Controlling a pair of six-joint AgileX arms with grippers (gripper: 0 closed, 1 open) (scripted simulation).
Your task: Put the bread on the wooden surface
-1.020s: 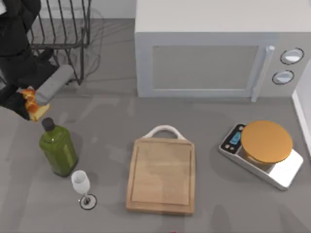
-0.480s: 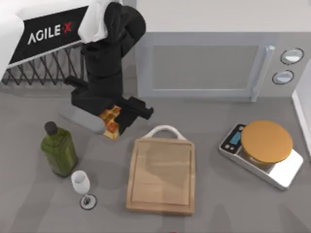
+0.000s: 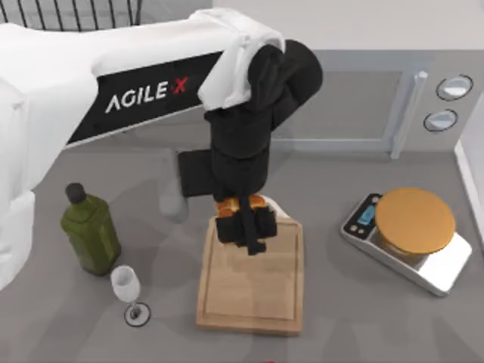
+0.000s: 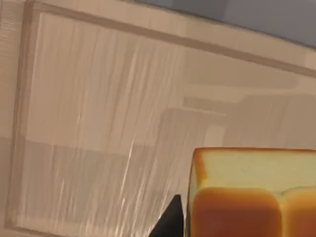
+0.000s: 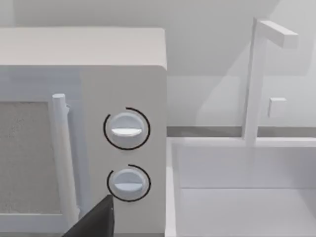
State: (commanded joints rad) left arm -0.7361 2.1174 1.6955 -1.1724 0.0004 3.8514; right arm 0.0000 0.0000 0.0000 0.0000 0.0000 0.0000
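Left gripper (image 3: 243,227) hangs over the handle end of the wooden surface (image 3: 253,291), fingers clamped on the bread (image 3: 240,203). The board's pale grain lies right beneath the loaf (image 4: 254,195). The right arm sits parked facing the microwave (image 5: 81,128).

Bread (image 3: 240,203) mostly hidden under the left claw (image 3: 242,227); board handle (image 3: 277,209) too.
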